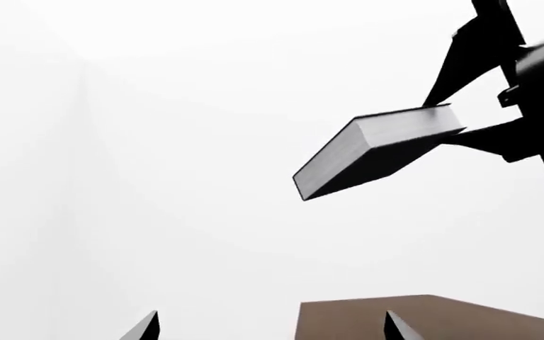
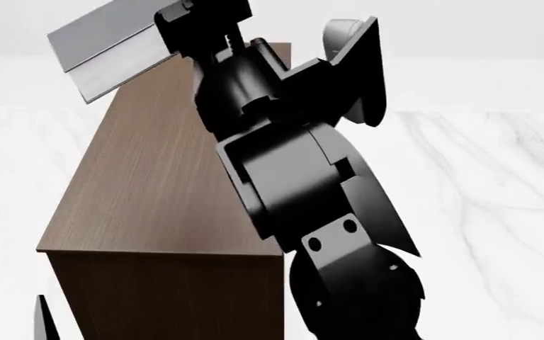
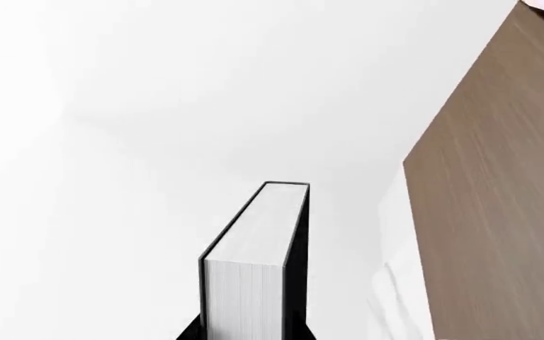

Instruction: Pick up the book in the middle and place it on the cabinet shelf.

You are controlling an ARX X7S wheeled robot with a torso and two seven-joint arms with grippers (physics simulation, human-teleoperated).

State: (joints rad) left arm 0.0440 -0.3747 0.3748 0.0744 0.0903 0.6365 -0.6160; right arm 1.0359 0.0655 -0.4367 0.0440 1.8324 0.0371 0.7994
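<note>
Book matt grey cover, white paper edges; cabinet wood-grain; floor marbled.

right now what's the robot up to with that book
The right gripper is clamped on one end of the grey book and holds it tilted in the air, above the far end of the brown cabinet. The book is not touching the cabinet top yet. The left gripper is open, holds nothing and takes no part.

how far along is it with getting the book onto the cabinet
Pickup looks done: the right gripper is shut on the book, held in the air, tilted, over the far end of the cabinet. Left: lower it onto the top and release. The left gripper is open.
</note>
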